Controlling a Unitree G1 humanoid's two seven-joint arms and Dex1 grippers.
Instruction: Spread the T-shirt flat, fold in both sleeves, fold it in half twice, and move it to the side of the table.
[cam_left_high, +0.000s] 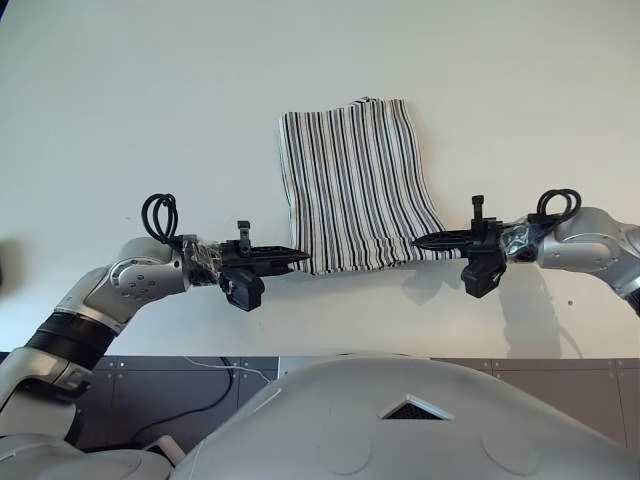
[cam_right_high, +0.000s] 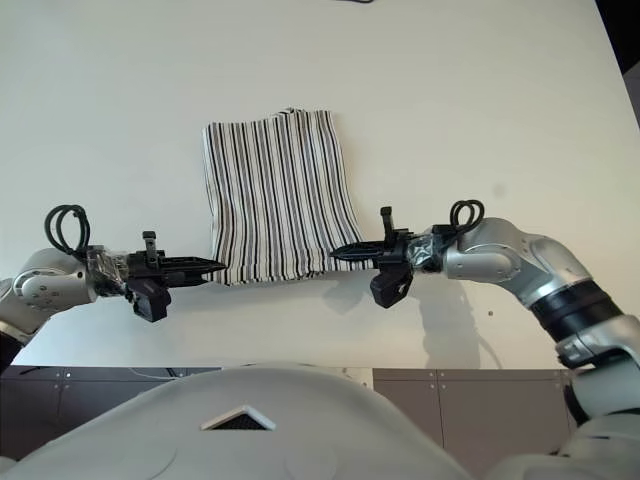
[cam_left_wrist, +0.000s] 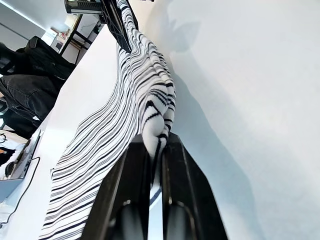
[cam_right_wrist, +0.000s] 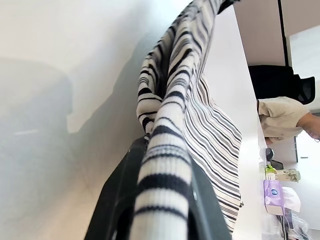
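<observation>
The black-and-white striped T-shirt lies folded into a tall rectangle on the white table, its near edge lifted slightly. My left gripper is shut on the shirt's near left corner, and the left wrist view shows striped fabric pinched between its fingers. My right gripper is shut on the near right corner, with the striped hem draped over its fingers. Both arms come in from the sides, level with the near edge.
Bare table surface lies on every side of the shirt. The table's front edge runs just behind the grippers. Beyond the table's far side stand a dark chair and other room clutter.
</observation>
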